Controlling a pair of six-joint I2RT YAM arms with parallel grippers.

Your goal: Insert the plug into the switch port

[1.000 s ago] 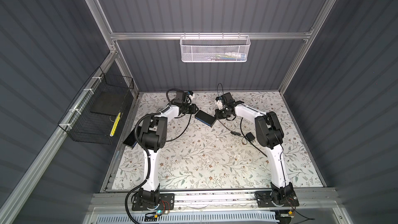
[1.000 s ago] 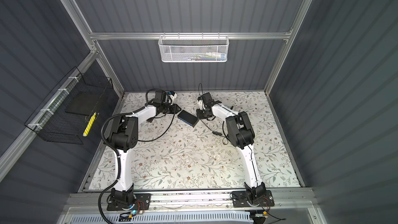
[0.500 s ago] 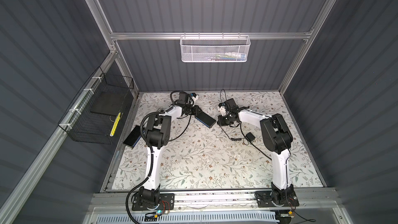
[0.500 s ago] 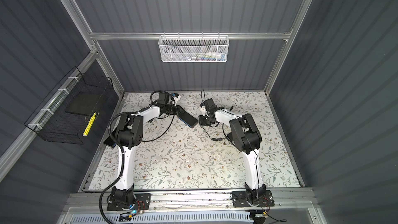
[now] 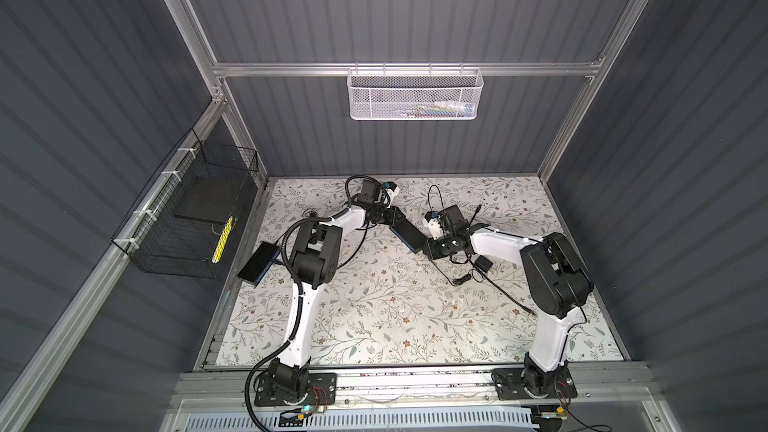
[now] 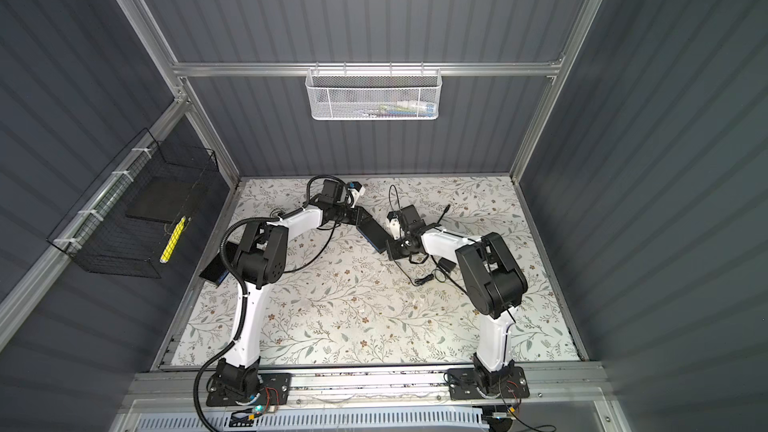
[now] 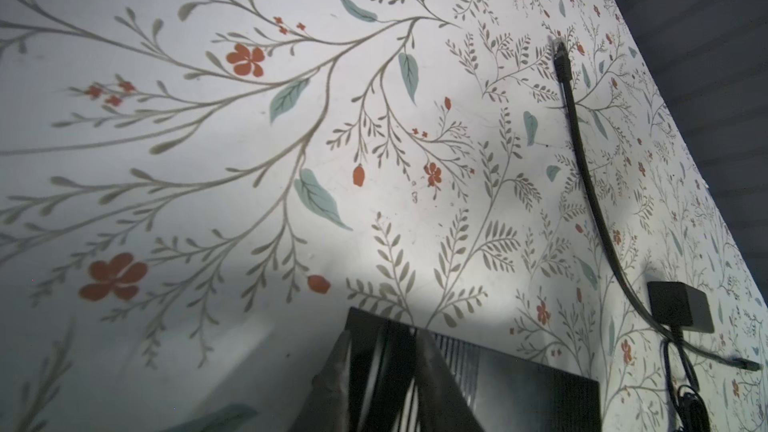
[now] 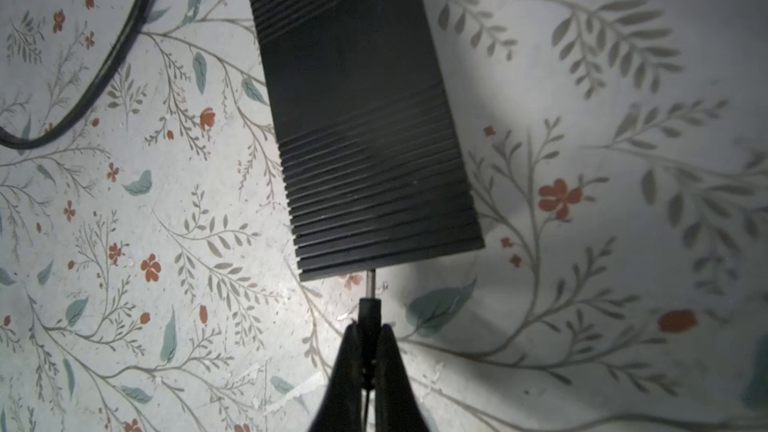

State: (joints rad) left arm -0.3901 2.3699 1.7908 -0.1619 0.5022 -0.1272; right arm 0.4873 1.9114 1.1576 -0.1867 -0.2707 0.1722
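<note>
Plug of thin black plastic [image 8: 370, 309], with a bare metal pin at its front, is pinched in the right claw [image 8: 370, 331]. The claw's fingers are closed tight on the plug body, so the pin points straight at the short end of the flat black ribbed switch box [image 8: 361, 118]. The pin meets that end. I judge the switch port is there, but it is hidden, and I cannot tell how deep the pin sits. The left claw [image 7: 382, 347] clamps the opposite end of the box, probably so that it does not slide back under the push. In both top views the box lies between the two claws, above the floral bench [image 5: 374, 305]. No brand, label or writing can be read.
</note>
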